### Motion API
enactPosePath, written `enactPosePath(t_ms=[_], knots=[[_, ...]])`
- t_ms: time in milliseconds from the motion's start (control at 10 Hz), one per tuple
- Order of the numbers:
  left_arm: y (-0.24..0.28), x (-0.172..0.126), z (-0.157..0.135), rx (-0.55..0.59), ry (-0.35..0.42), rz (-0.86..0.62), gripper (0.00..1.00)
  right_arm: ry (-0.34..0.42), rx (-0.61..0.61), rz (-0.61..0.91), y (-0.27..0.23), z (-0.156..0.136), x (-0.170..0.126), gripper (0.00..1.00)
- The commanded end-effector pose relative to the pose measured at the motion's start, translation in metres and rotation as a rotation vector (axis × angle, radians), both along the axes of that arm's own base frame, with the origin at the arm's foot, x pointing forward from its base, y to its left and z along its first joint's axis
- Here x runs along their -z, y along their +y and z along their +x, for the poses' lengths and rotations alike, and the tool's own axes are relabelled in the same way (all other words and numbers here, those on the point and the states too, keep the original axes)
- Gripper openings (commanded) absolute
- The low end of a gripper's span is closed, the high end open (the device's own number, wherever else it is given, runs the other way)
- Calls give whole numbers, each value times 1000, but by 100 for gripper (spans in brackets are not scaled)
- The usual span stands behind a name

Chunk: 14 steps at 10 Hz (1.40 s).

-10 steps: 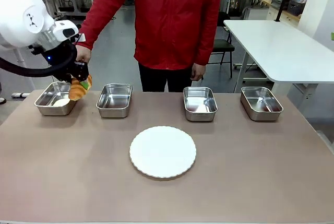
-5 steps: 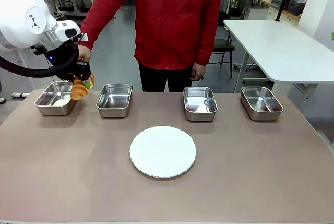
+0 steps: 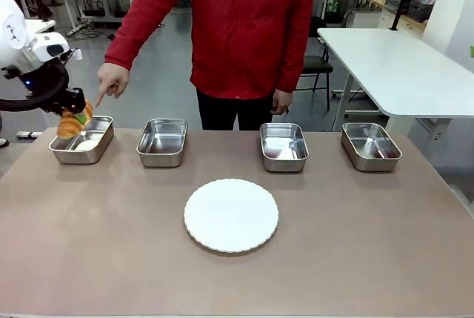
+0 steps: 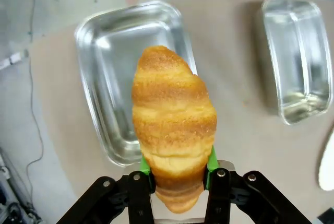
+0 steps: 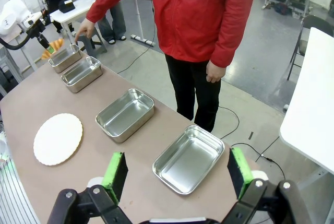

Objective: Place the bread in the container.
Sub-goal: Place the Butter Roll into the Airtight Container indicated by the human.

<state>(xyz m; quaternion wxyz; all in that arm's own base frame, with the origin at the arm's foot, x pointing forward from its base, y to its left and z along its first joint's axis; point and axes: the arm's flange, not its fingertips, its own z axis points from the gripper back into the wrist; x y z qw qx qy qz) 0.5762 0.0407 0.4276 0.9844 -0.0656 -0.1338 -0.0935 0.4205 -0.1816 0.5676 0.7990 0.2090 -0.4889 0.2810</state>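
Bread: golden-brown croissant w/ ridged segments, pinched near one tapered end betw. green pads of left gripper. Rest of it sticks out past the fingertips. Held in the air, not resting on anything.

In front view, bread hangs at far-left end of table, over far-left edge of container, the leftmost steel pan in the row. Wrist view looks down past the croissant at that same pan; croissant overlaps its inner edge, pan floor bare metal w/ reflections. Can't tell from either view whether the tip is inside the rim line or just over it.

Left gripper: jaws pressed onto the croissant, black fingers angled down twd pan, white arm coming in from picture left.

Person's hand just beside the gripper, index finger pointing down twd leftmost pan; red sleeve above. Fingertip blur also at top of wrist view, past pan's far rim.

Second pan next in row, near first, apart from it. Third pan and fourth pan further right, all along far side of table, brown top. White round plate w/ scalloped edge at table centre, nearer robot, nothing on it.

Right gripper: fingers spread wide, green pads well apart, nothing betw. them; hovers above fourth pan's end of table.
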Motion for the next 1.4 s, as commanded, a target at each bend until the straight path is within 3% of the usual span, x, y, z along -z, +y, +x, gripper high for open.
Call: enactPosePath(t_ms=[0, 600, 700, 1300], knots=[[9, 13, 21, 43, -12, 5, 41, -9, -3, 6, 1, -1, -2, 100], [11, 41, 53, 51, -25, 15, 41, -9, -3, 6, 1, -1, -2, 100], [13, 43, 55, 52, -30, 27, 96, -9, -3, 6, 1, -1, -2, 100], [11, 39, 49, 36, -49, 16, 100, -9, -3, 6, 1, -1, -2, 100]])
